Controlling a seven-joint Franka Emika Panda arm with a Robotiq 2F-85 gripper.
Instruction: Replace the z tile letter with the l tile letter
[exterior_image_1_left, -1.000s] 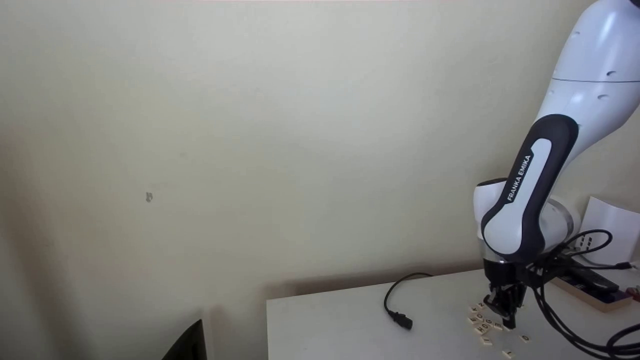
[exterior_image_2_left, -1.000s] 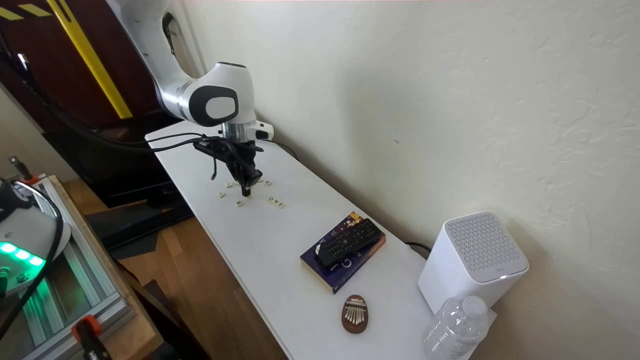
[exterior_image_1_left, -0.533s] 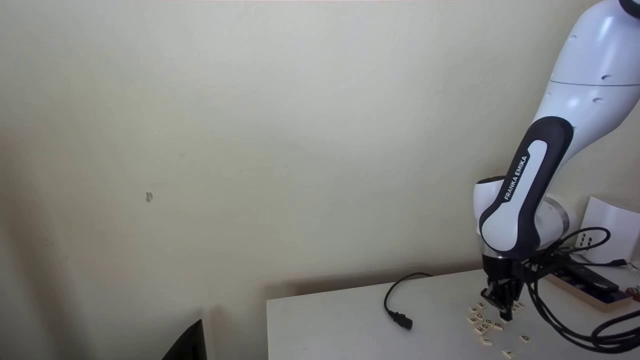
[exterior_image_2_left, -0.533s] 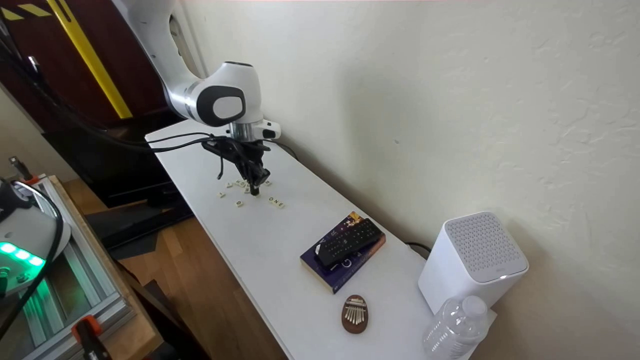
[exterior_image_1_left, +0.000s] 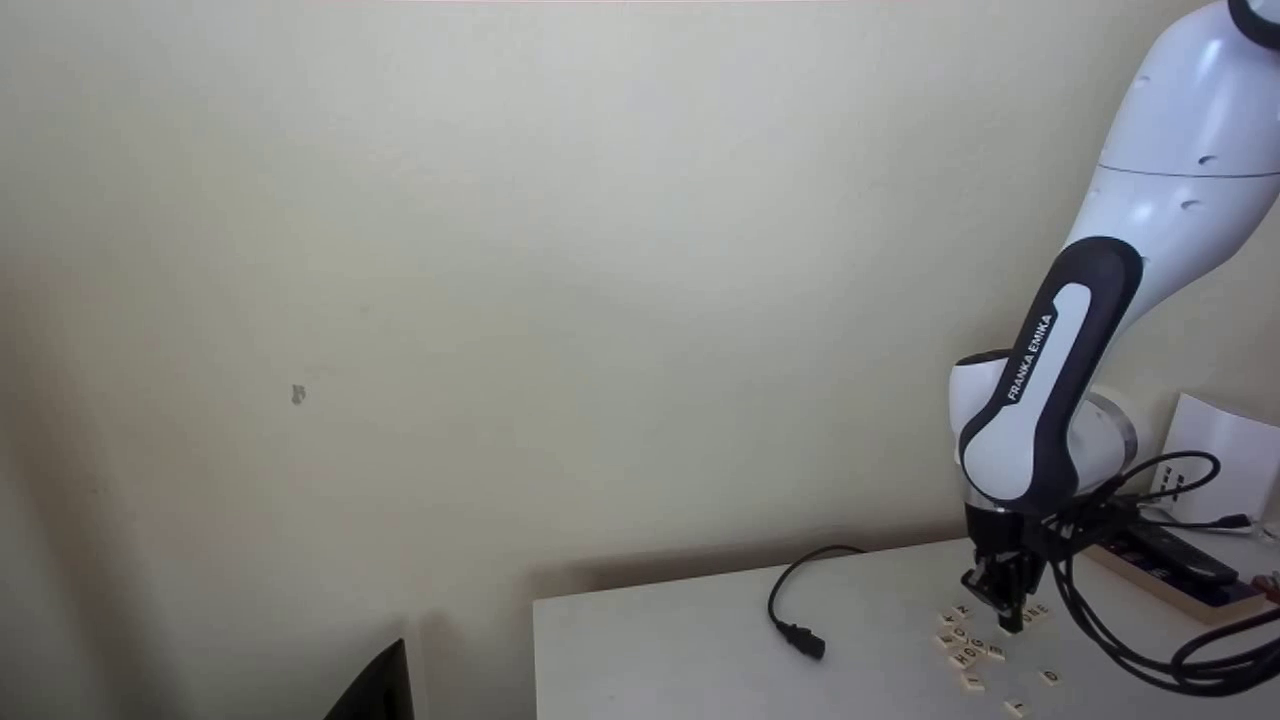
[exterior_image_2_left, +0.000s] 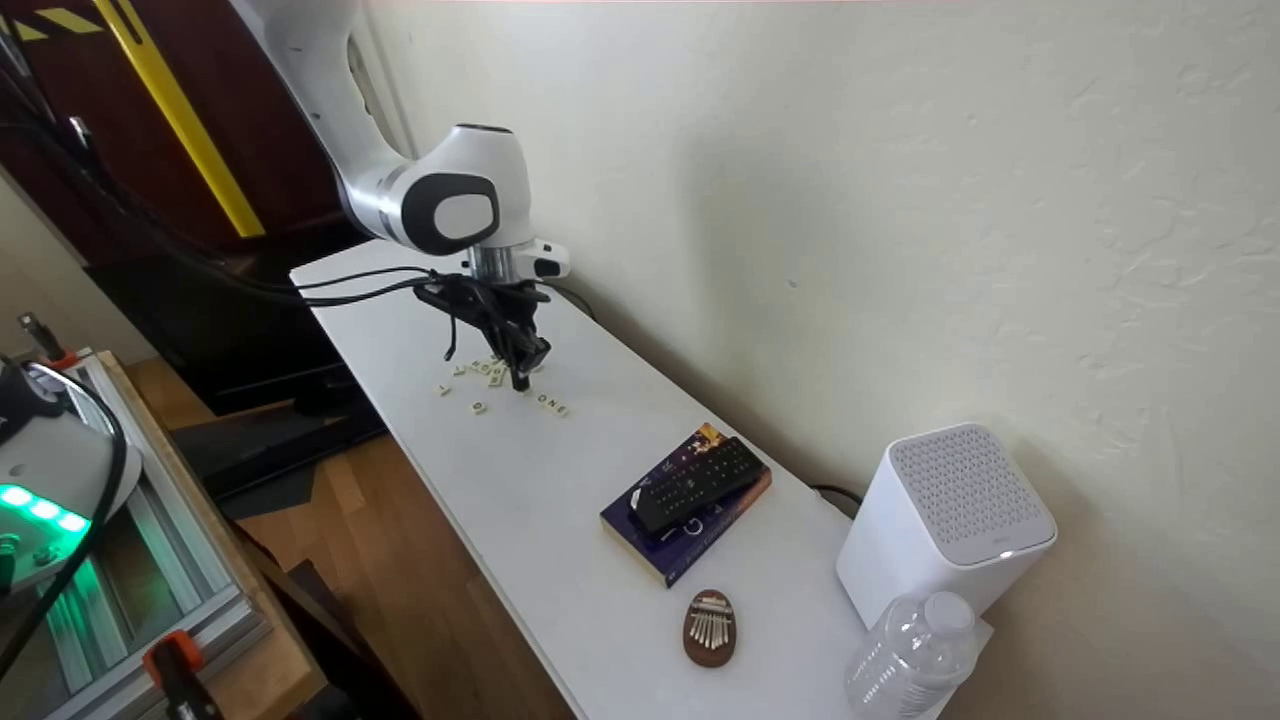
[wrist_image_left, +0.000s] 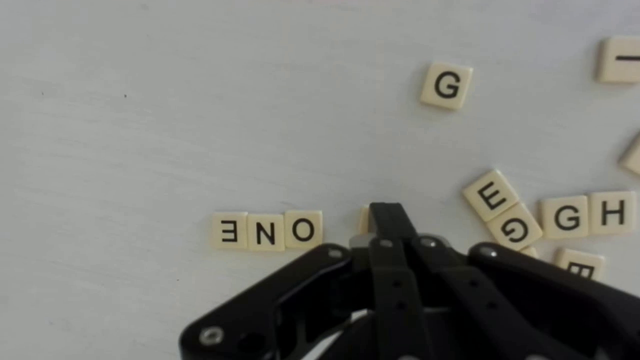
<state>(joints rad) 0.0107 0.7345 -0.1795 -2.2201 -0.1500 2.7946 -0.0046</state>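
My gripper (wrist_image_left: 392, 215) is shut, fingertips together, low over the white table; it also shows in both exterior views (exterior_image_1_left: 1011, 624) (exterior_image_2_left: 520, 384). A cream tile (wrist_image_left: 364, 220) lies mostly hidden behind the fingertips, its left edge showing; its letter is hidden. To its left, with a small gap, a row of touching tiles reads O (wrist_image_left: 303, 229), N (wrist_image_left: 266, 232), E (wrist_image_left: 229, 230). A tile with a single dark stroke (wrist_image_left: 620, 60) is cut by the right edge of the wrist view, so I cannot tell its letter. No tile is readable as z or l.
Loose tiles lie to the right in the wrist view: a G (wrist_image_left: 446, 86), an E (wrist_image_left: 491, 195), another G (wrist_image_left: 565, 217), an H (wrist_image_left: 613, 212) and several more. A book (exterior_image_2_left: 640, 540) with a remote (exterior_image_2_left: 697, 485), a thumb piano (exterior_image_2_left: 710, 628) and a black cable (exterior_image_1_left: 800, 638) are on the table.
The gripper has moved across the table toward the O-N-E row, rightward in an exterior view. The tile at its fingertips appears to have slid along with it, closer to the row.
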